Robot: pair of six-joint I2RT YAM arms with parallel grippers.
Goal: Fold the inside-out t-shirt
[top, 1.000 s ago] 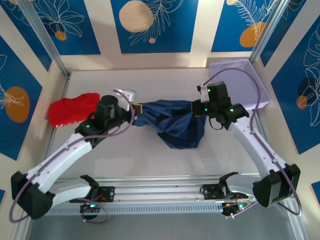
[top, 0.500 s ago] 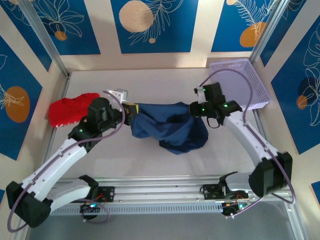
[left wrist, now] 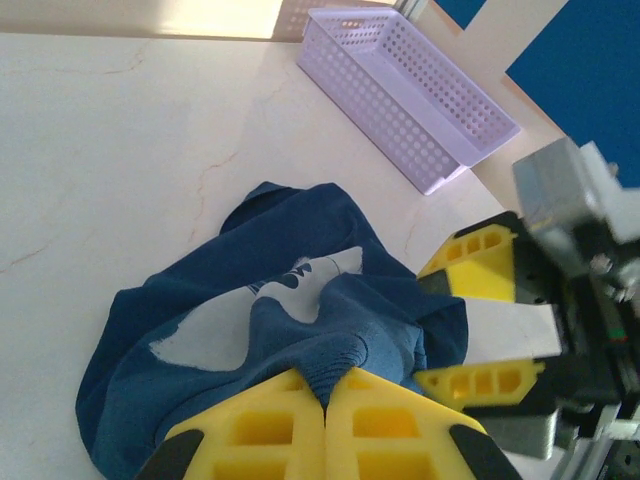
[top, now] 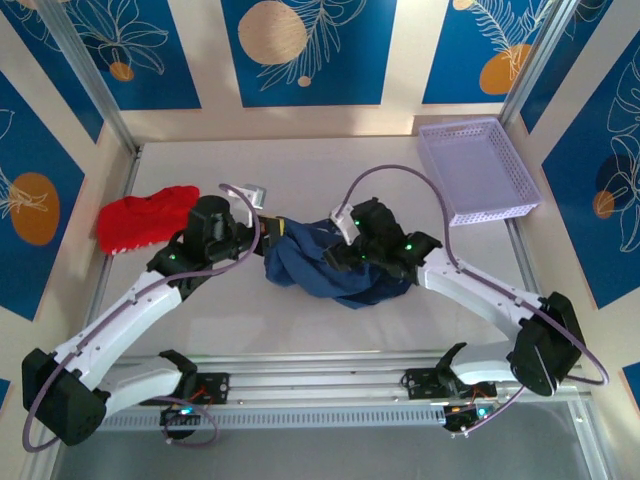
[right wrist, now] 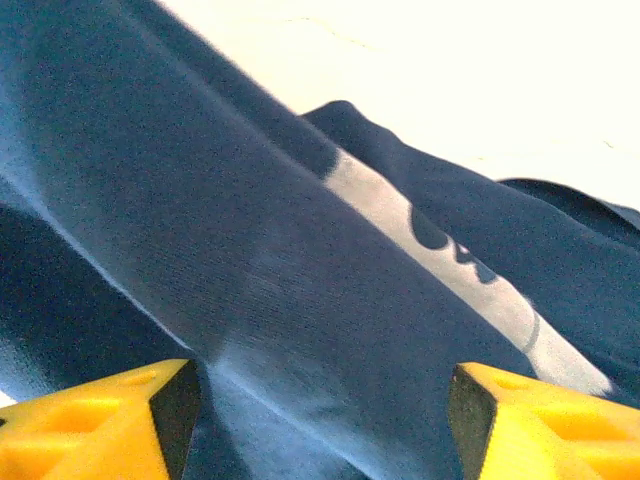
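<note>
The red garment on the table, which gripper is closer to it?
Left. The left gripper is shut on the navy t-shirt just right of the red garment. The right gripper hangs open over the shirt's far side, farther from the red cloth.

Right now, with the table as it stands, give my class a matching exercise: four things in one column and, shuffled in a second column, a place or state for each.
Column A
1. left claw
2. right claw
3. red garment
4. lavender basket

Column B
a. far right corner of the table
b. open, fingers wide apart over the navy t-shirt
c. left side of the table
d. shut on a fold of the navy t-shirt

Pairs: 1-d, 2-b, 3-c, 4-a
</note>
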